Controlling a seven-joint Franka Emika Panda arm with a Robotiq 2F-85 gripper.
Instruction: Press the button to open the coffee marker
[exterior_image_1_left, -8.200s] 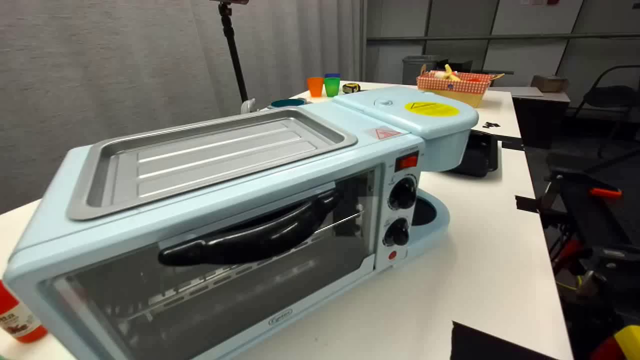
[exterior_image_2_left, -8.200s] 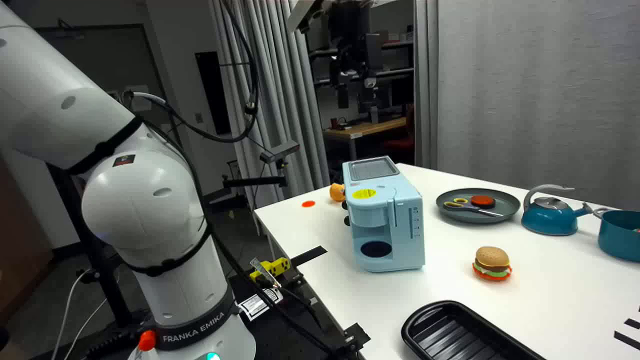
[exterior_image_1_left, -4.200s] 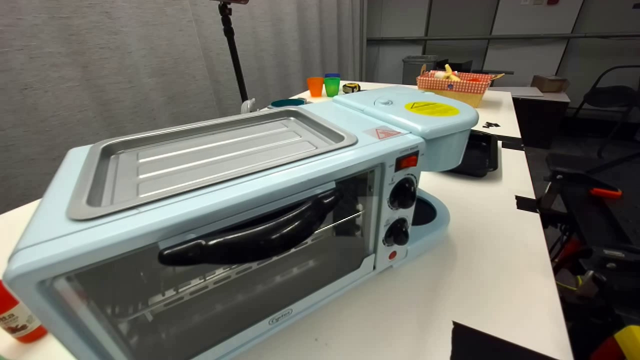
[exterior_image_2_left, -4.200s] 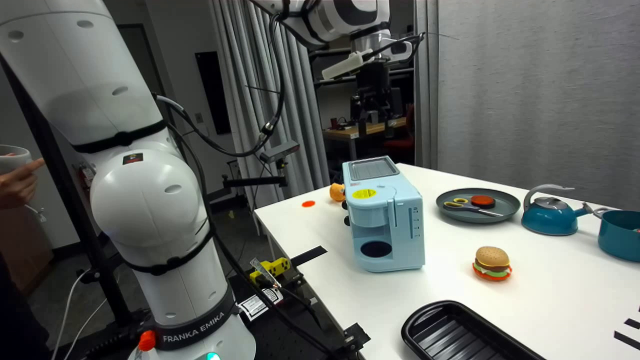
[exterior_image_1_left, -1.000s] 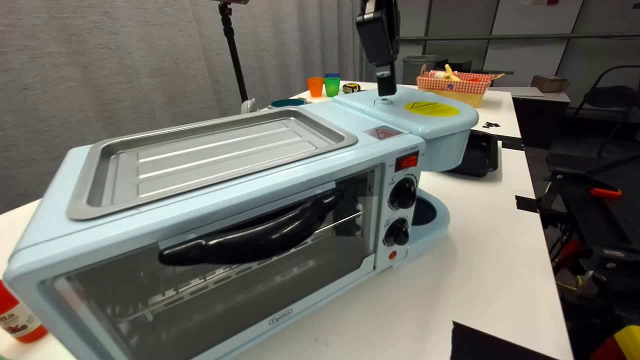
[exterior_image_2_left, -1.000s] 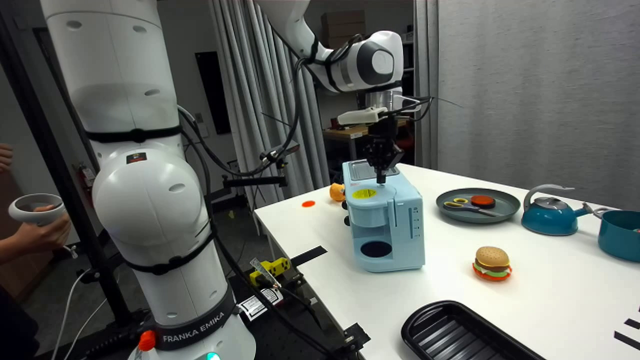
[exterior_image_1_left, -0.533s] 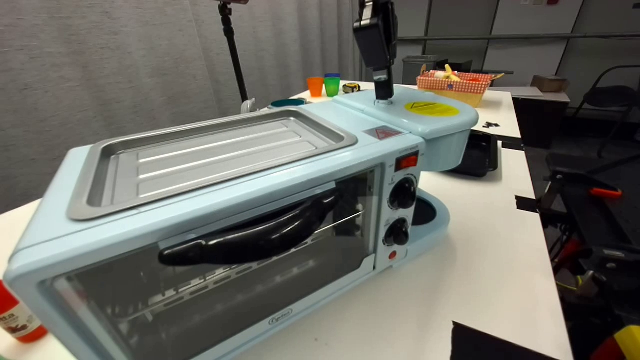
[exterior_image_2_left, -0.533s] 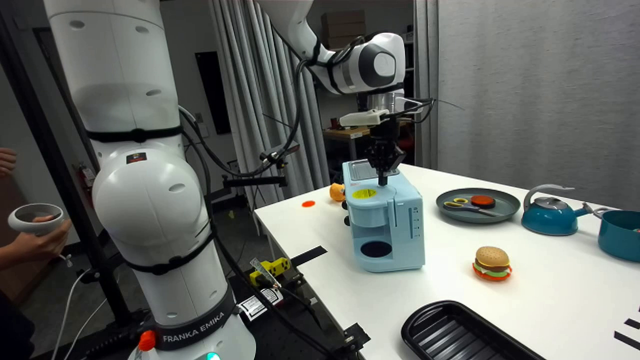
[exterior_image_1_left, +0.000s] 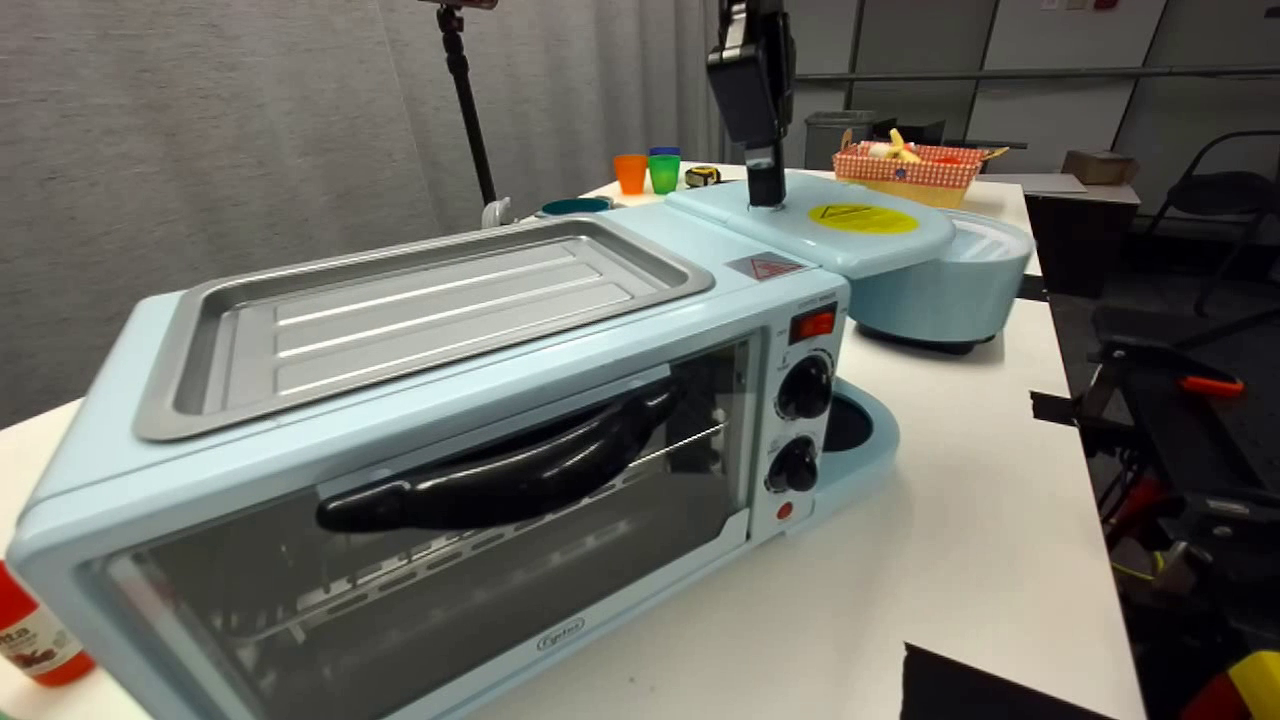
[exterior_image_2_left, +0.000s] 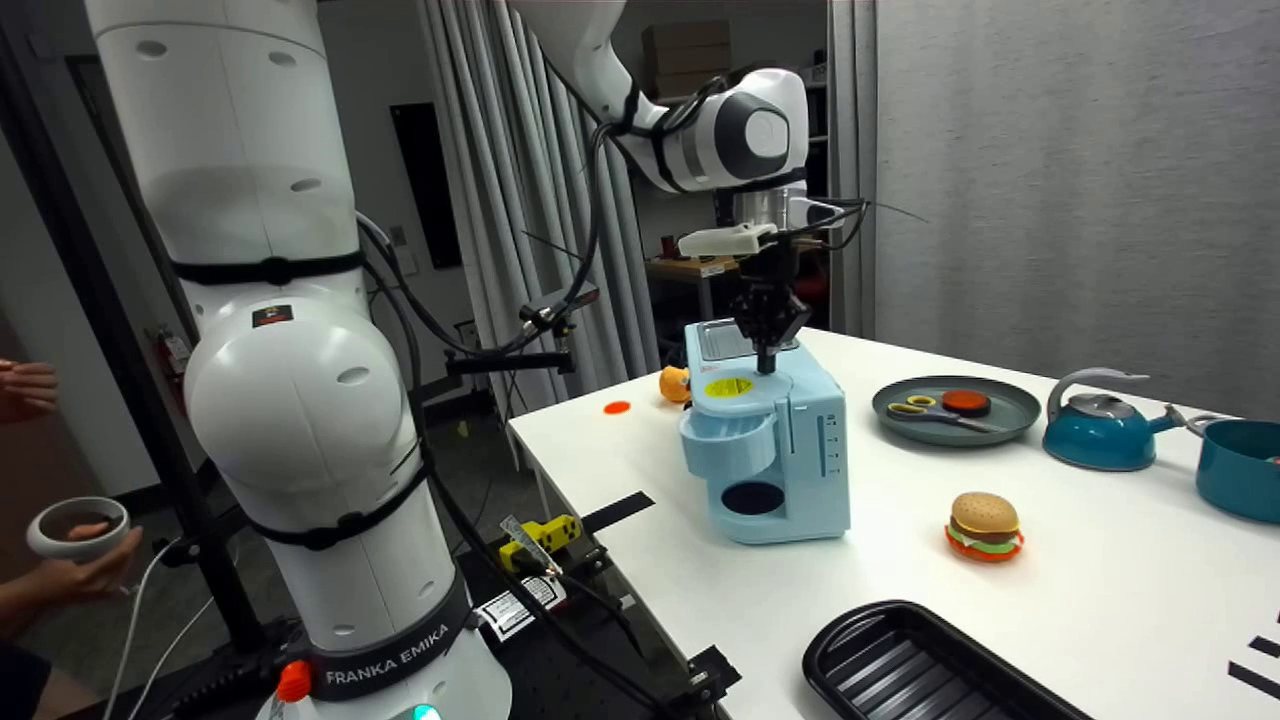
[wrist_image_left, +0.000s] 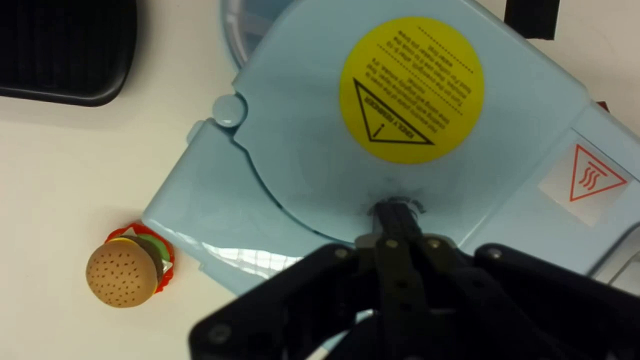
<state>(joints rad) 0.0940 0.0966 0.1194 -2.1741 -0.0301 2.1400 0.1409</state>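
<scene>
At the far left of an exterior view a person's hand (exterior_image_2_left: 95, 577) holds a pale, ring-shaped controller (exterior_image_2_left: 70, 551). Next stands the white arm (exterior_image_2_left: 300, 390), its upper links reaching across above the bench (exterior_image_2_left: 630, 470). A yellow power strip (exterior_image_2_left: 545, 535) sits just beside the bench's edge. On the bench come a flat red spot (exterior_image_2_left: 617, 408) and, near it, a small orange object (exterior_image_2_left: 674, 385) I cannot identify.

Then the coffee maker (exterior_image_2_left: 805, 450), the rounded pale blue end of a longer machine (exterior_image_1_left: 450, 405) that has a grey metal tray (exterior_image_2_left: 715, 342) on its top. A round yellow patch (exterior_image_2_left: 728, 387) lies on the coffee maker's lid (exterior_image_1_left: 800, 232), and in both exterior views a blue cup (exterior_image_2_left: 725, 450) juts out from under that lid. The pincer (exterior_image_1_left: 767, 198) points down, its tip on the lid near the patch; whatever is under the tip is hidden. The wrist view shows its two fingers (wrist_image_left: 387, 217) pressed together, so it is closed.

To the right of the machine lie a black ridged pan (exterior_image_2_left: 905, 670), cut off by the view's bottom, and a round grey pan (exterior_image_2_left: 1012, 405) carrying scissors (exterior_image_2_left: 940, 415) and a red-topped black disc (exterior_image_2_left: 966, 400). A burger (exterior_image_2_left: 984, 525) sits between the two pans. Beyond, a blue kettle (exterior_image_2_left: 1100, 440) stands upright just beside a blue pot (exterior_image_2_left: 1235, 480), cut off at the right edge.
</scene>
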